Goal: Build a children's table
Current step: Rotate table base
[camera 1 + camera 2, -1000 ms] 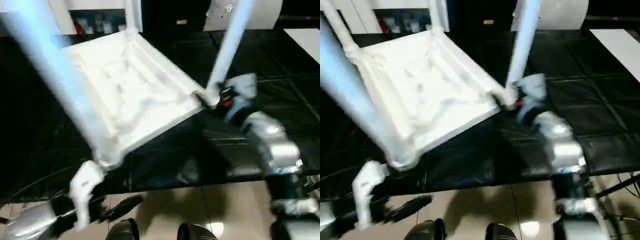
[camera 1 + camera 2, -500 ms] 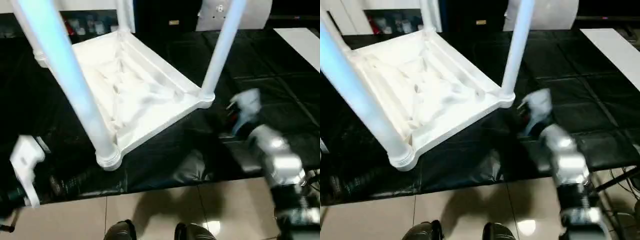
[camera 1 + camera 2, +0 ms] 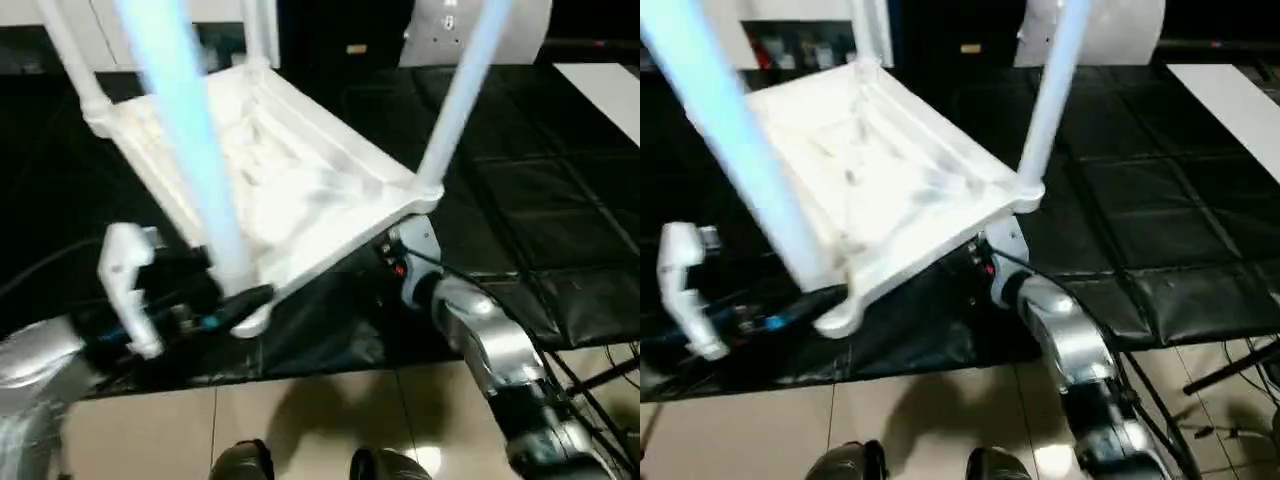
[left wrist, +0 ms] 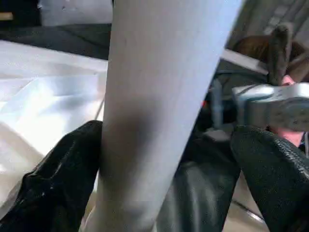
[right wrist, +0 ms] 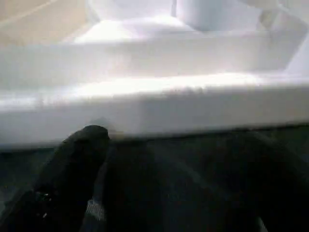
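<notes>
The children's table (image 3: 290, 190) lies upside down and tilted on the black cover, ribbed underside up, with its white legs rising from the corner sockets. My left gripper (image 3: 240, 300) is open at the base of the near-left leg (image 3: 190, 150). In the left wrist view that leg (image 4: 159, 96) stands between my black fingers (image 4: 58, 183), against one and apart from the other. My right gripper (image 3: 390, 255) is tucked under the near-right corner, below the near-right leg (image 3: 460, 100). The right wrist view looks up at the table's rim (image 5: 154, 106) from close by.
The black-covered work table (image 3: 540, 200) stretches right and back. A flat white panel (image 3: 610, 90) lies at its far right. The work table's front edge borders tan floor (image 3: 330, 410), where my feet (image 3: 240, 462) show. My silver right forearm (image 3: 490, 340) crosses the front right.
My left gripper has come in from the left to the base of the near-left leg. My right gripper has moved in under the near-right corner. The table now tilts more.
</notes>
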### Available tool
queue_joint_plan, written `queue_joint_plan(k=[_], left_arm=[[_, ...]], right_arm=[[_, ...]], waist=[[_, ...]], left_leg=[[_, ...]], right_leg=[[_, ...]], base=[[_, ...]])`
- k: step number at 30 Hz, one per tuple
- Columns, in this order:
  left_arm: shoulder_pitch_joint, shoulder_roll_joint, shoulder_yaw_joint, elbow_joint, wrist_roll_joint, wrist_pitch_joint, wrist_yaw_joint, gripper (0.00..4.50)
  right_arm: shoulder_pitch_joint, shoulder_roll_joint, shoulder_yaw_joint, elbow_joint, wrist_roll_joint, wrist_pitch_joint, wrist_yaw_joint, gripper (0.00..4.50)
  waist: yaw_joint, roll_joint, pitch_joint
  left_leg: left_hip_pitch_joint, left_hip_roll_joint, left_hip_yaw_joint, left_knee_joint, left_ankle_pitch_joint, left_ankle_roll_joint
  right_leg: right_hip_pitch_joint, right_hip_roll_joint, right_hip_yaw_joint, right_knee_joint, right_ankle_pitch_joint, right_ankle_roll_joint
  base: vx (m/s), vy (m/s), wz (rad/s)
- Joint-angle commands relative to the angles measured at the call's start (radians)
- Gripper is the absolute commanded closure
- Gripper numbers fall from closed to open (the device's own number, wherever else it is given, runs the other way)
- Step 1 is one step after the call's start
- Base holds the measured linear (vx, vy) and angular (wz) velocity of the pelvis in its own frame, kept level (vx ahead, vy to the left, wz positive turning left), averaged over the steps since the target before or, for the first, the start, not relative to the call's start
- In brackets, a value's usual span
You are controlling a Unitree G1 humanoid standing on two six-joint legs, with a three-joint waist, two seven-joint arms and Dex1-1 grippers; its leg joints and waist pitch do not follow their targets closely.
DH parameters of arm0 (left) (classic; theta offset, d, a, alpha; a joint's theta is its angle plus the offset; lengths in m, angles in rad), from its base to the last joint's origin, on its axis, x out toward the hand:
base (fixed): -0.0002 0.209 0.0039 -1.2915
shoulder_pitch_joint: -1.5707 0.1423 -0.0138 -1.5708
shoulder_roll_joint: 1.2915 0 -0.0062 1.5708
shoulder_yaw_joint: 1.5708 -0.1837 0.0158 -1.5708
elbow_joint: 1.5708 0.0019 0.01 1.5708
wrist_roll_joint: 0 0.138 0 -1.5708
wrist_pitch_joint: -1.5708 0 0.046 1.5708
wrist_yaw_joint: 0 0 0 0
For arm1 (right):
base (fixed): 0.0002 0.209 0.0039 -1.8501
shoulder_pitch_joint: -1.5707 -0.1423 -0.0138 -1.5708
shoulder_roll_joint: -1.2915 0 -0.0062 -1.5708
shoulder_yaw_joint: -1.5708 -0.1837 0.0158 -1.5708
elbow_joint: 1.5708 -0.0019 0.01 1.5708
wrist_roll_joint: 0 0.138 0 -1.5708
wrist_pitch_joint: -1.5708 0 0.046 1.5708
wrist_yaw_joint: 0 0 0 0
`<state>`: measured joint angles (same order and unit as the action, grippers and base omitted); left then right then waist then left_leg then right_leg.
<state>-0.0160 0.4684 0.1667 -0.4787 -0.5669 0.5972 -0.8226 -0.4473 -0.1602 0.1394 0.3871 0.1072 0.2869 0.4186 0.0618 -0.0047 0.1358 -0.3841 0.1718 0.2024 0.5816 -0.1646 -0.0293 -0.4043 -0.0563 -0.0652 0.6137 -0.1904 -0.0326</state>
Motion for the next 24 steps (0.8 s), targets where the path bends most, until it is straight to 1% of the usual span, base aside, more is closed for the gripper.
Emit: queue_joint_plan(k=[1, 2, 3, 4, 5, 6, 7, 9, 10, 11, 12, 13, 15, 16, 17, 18, 19, 21, 23, 24], left_arm=[[-0.045, -0.037, -0.117, -0.014, 0.003, 0.014, 0.007, 0.01], [-0.053, -0.044, -0.13, -0.013, 0.002, 0.016, 0.009, 0.01], [-0.068, -0.06, -0.156, -0.013, 0.0, 0.018, 0.011, 0.01], [-0.096, -0.088, -0.209, -0.008, 0.006, 0.016, 0.009, 0.01], [-0.1, -0.091, -0.217, -0.007, 0.007, 0.015, 0.007, 0.01], [-0.109, -0.097, -0.231, -0.004, 0.008, 0.014, 0.006, 0.01], [-0.131, -0.124, -0.258, 0.008, 0.013, 0.009, 0.011, 0.01], [-0.141, -0.134, -0.269, 0.015, 0.015, 0.007, 0.012, 0.01], [-0.164, -0.158, -0.294, 0.031, 0.024, 0.002, 0.014, 0.01], [-0.167, -0.161, -0.298, 0.033, 0.025, 0.001, 0.014, 0.01], [-0.183, -0.179, -0.314, 0.045, 0.029, 0.0, 0.015, 0.01], [-0.194, -0.191, -0.325, 0.053, 0.032, -0.002, 0.015, 0.01], [-0.217, -0.212, -0.352, 0.074, 0.046, -0.014, 0.018, 0.01], [-0.241, -0.234, -0.379, 0.101, 0.062, -0.032, 0.022, 0.01], [-0.245, -0.238, -0.383, 0.106, 0.066, -0.036, 0.023, 0.01], [-0.261, -0.255, -0.398, 0.125, 0.075, -0.048, 0.024, 0.01], [-0.271, -0.265, -0.406, 0.137, 0.079, -0.055, 0.025, 0.01], [-0.3, -0.295, -0.427, 0.175, 0.092, -0.074, 0.024, 0.01], [-0.313, -0.311, -0.432, 0.195, 0.1, -0.083, 0.025, 0.01], [-0.328, -0.327, -0.442, 0.216, 0.11, -0.097, 0.024, 0.01]], right_arm=[[-0.035, 0.022, -0.009, 0.054, -0.006, -0.031, -0.021, 0.0], [-0.04, 0.024, -0.011, 0.06, -0.008, -0.034, -0.025, 0.0], [-0.051, 0.028, -0.013, 0.071, -0.01, -0.038, -0.029, 0.0], [-0.068, 0.031, -0.013, 0.088, -0.014, -0.045, -0.033, 0.0], [-0.071, 0.031, -0.013, 0.091, -0.015, -0.047, -0.033, 0.0], [-0.076, 0.031, -0.014, 0.098, -0.017, -0.051, -0.034, 0.0], [-0.084, 0.032, -0.017, 0.104, -0.016, -0.05, -0.032, 0.0], [-0.088, 0.033, -0.019, 0.108, -0.016, -0.052, -0.031, 0.0], [-0.091, 0.032, -0.019, 0.112, -0.018, -0.056, -0.029, 0.0], [-0.091, 0.032, -0.019, 0.113, -0.019, -0.057, -0.029, 0.0], [-0.094, 0.032, -0.021, 0.12, -0.021, -0.063, -0.03, 0.0], [-0.097, 0.032, -0.023, 0.125, -0.023, -0.068, -0.031, 0.0], [-0.104, 0.034, -0.028, 0.142, -0.028, -0.077, -0.031, 0.0], [-0.11, 0.039, -0.034, 0.154, -0.033, -0.085, -0.029, 0.0], [-0.111, 0.04, -0.035, 0.156, -0.034, -0.086, -0.029, 0.0], [-0.115, 0.043, -0.037, 0.164, -0.037, -0.091, -0.029, 0.0], [-0.118, 0.045, -0.037, 0.17, -0.038, -0.093, -0.03, 0.0], [-0.125, 0.051, -0.035, 0.184, -0.038, -0.101, -0.028, 0.0], [-0.129, 0.055, -0.033, 0.19, -0.035, -0.107, -0.018, 0.0], [-0.133, 0.06, -0.032, 0.196, -0.037, -0.111, -0.018, 0.0]], waist=[[-0.003, 0.01, -0.072], [-0.001, 0.011, -0.073], [-0.005, 0.007, -0.072], [-0.004, 0.007, -0.075], [-0.004, 0.007, -0.075], [-0.008, 0.004, -0.075], [-0.011, 0.004, -0.076], [-0.015, 0.003, -0.077], [-0.021, 0.002, -0.079], [-0.021, 0.002, -0.079], [-0.022, 0.006, -0.078], [-0.023, 0.003, -0.079], [-0.023, 0.002, -0.079], [-0.022, 0.006, -0.079], [-0.022, 0.006, -0.079], [-0.022, 0.008, -0.079], [-0.022, 0.006, -0.08], [-0.022, 0.005, -0.081], [-0.019, 0.007, -0.082], [-0.018, 0.008, -0.083]], left_leg=[[0.027, 0.062, -0.034, -0.068, -0.215, -0.015], [0.03, 0.062, -0.034, -0.068, -0.216, -0.017], [0.023, 0.061, -0.035, -0.068, -0.208, -0.017], [0.027, 0.061, -0.034, -0.065, -0.208, -0.019], [0.027, 0.061, -0.034, -0.065, -0.208, -0.019], [0.02, 0.059, -0.035, -0.066, -0.202, -0.016], [0.022, 0.059, -0.034, -0.063, -0.198, -0.011], [0.018, 0.058, -0.035, -0.062, -0.19, -0.005], [0.015, 0.056, -0.034, -0.059, -0.172, 0.007], [0.017, 0.055, -0.032, -0.058, -0.17, 0.011], [0.014, 0.056, -0.034, -0.057, -0.163, 0.016], [0.016, 0.057, -0.032, -0.055, -0.162, 0.018], [0.016, 0.058, -0.033, -0.055, -0.16, 0.022], [0.019, 0.057, -0.032, -0.055, -0.163, 0.023], [0.019, 0.057, -0.032, -0.055, -0.163, 0.023], [0.018, 0.059, -0.034, -0.056, -0.168, 0.021], [0.021, 0.06, -0.032, -0.055, -0.173, 0.022], [0.018, 0.059, -0.032, -0.054, -0.167, 0.024], [0.019, 0.06, -0.032, -0.054, -0.16, 0.026], [0.016, 0.06, -0.034, -0.054, -0.153, 0.031]], right_leg=[[0.041, -0.088, 0.068, -0.071, -0.212, -0.189], [0.039, -0.086, 0.067, -0.071, -0.21, -0.189], [0.043, -0.086, 0.066, -0.069, -0.2, -0.189], [0.041, -0.087, 0.066, -0.07, -0.202, -0.185], [0.041, -0.087, 0.066, -0.07, -0.202, -0.185], [0.047, -0.088, 0.066, -0.069, -0.2, -0.185], [0.046, -0.088, 0.066, -0.071, -0.193, -0.184], [0.049, -0.089, 0.066, -0.069, -0.182, -0.188], [0.052, -0.089, 0.065, -0.069, -0.166, -0.194], [0.05, -0.088, 0.065, -0.07, -0.166, -0.196], [0.052, -0.09, 0.065, -0.069, -0.166, -0.201], [0.051, -0.088, 0.065, -0.071, -0.162, -0.203], [0.052, -0.088, 0.063, -0.07, -0.159, -0.208], [0.05, -0.086, 0.063, -0.071, -0.158, -0.211], [0.05, -0.086, 0.063, -0.071, -0.158, -0.211], [0.052, -0.088, 0.062, -0.069, -0.155, -0.218], [0.05, -0.087, 0.063, -0.071, -0.151, -0.22], [0.053, -0.088, 0.063, -0.07, -0.139, -0.224], [0.053, -0.088, 0.063, -0.069, -0.123, -0.229], [0.056, -0.089, 0.061, -0.065, -0.11, -0.235]], base=[[0.0, 0.0, 0.0], [0.0, 0.0, 0.0], [0.0, 0.0, 0.0], [0.0, 0.0, 0.0], [0.0, 0.0, 0.0], [0.0, 0.0, 0.0], [0.0, 0.0, 0.0], [0.0, 0.0, 0.0], [0.0, 0.0, 0.0], [0.0, 0.0, 0.0], [0.0, 0.0, 0.0], [0.0, 0.0, 0.0], [0.0, 0.0, 0.0], [0.0, 0.0, 0.0], [0.0, 0.0, 0.0], [0.0, 0.0, 0.0], [0.0, 0.0, 0.0], [0.0, 0.0, 0.0], [0.0, 0.0, 0.0], [0.0, 0.0, 0.0]])
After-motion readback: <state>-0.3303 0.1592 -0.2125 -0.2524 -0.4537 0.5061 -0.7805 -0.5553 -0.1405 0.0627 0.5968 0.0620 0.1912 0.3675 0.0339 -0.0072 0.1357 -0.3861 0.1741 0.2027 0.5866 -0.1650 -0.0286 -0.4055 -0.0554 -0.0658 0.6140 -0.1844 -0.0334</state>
